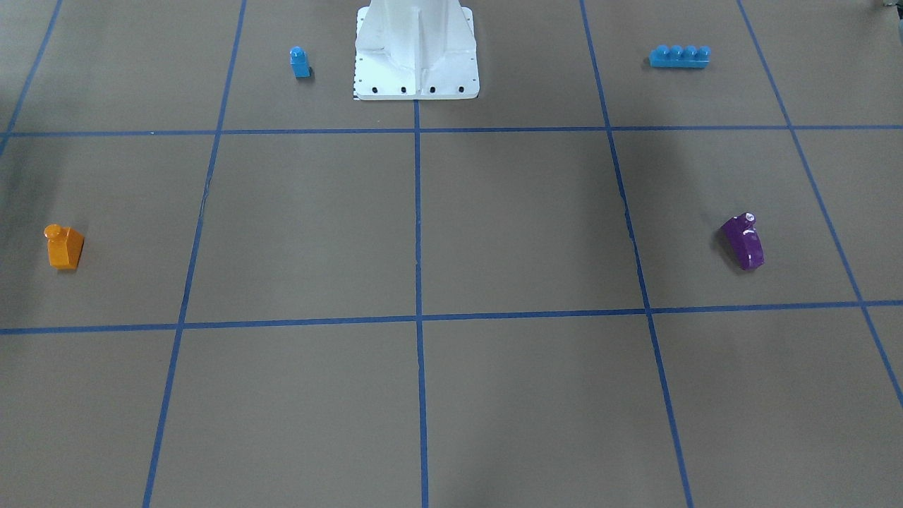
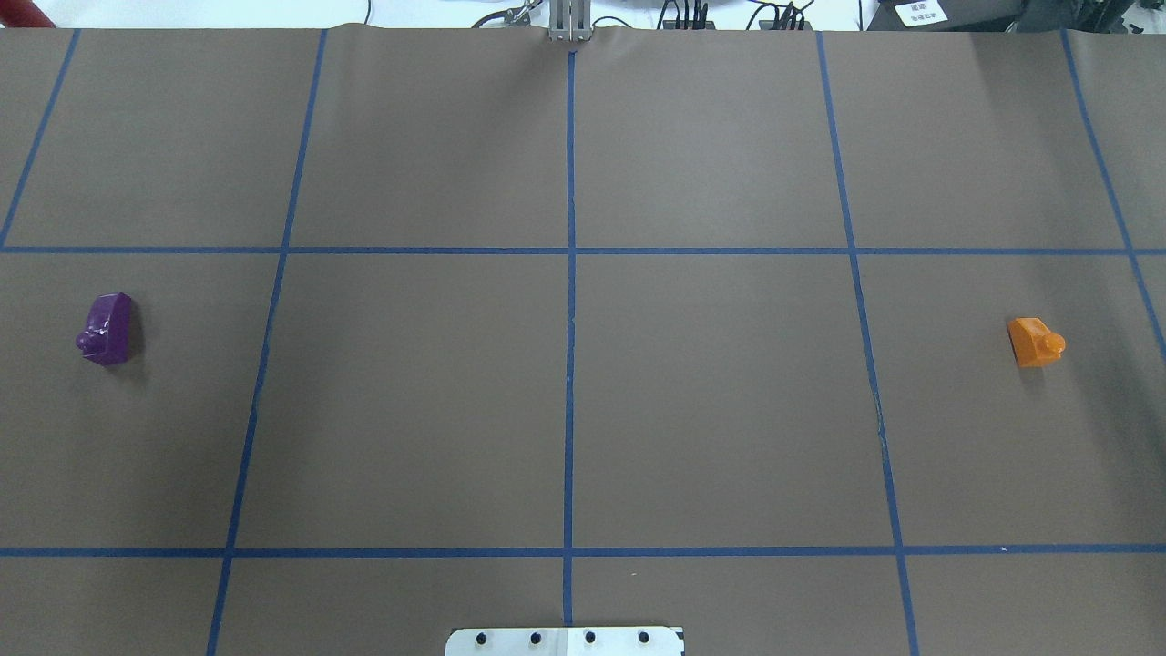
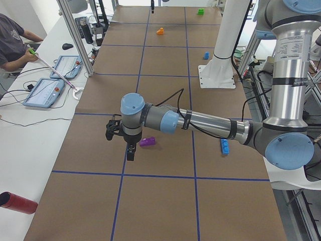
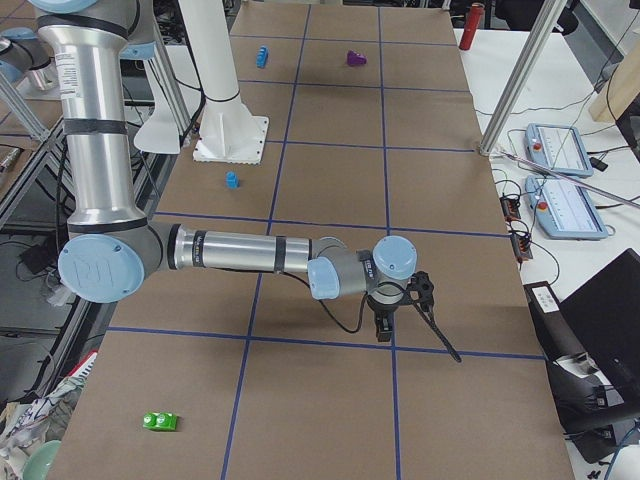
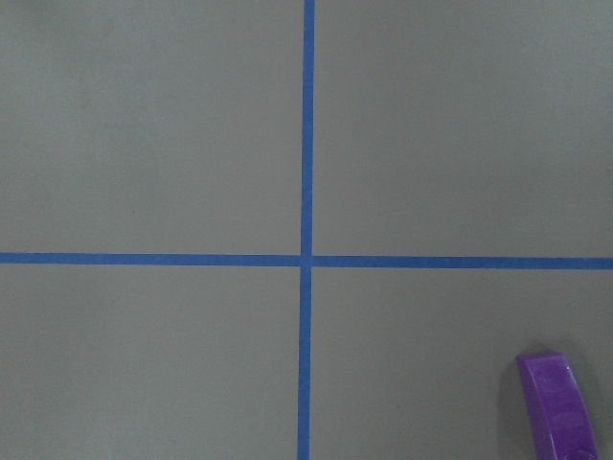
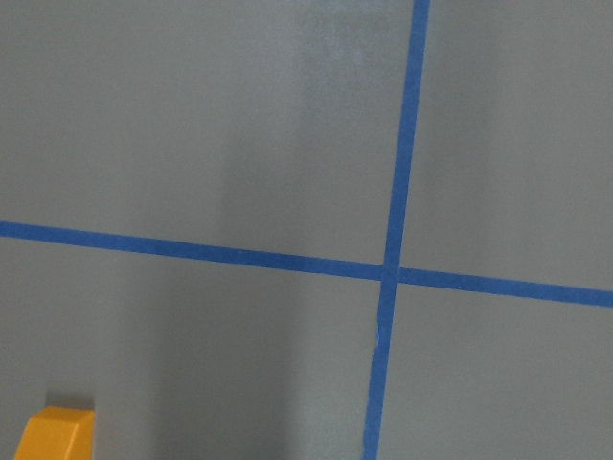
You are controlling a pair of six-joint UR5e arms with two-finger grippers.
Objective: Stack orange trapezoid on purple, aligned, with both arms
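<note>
Left tool (image 3: 129, 149), the black two-finger unit on the near grey tubular left arm (image 3: 210, 123) in the left side view, hangs above the brown paper-covered table (image 2: 419, 392), just beside the small glossy purple plastic block (image 3: 147, 142). Right tool (image 4: 388, 322), on the right arm (image 4: 230, 250), hangs over the table's opposite end. Both tools are spread open.

The purple block sits in a middle-row square of the blue tape grid at the robot's far left (image 2: 107, 328). The small glossy orange plastic block (image 2: 1034, 343), with one sloped side and a round stud, sits in the same row at the far right. The two are well apart.

Judged from this layout, no part of the stack is done. Each block has yet to be grasped, the two brought together, and the orange one aligned and seated on the purple one.

Each wrist view cuts its block off at the lower edge: purple (image 5: 560, 407), orange (image 6: 56, 433). The orange block cannot be found in the right side view. The purple block seems tipped onto a side (image 1: 743, 242), though this is hard to settle.
</note>
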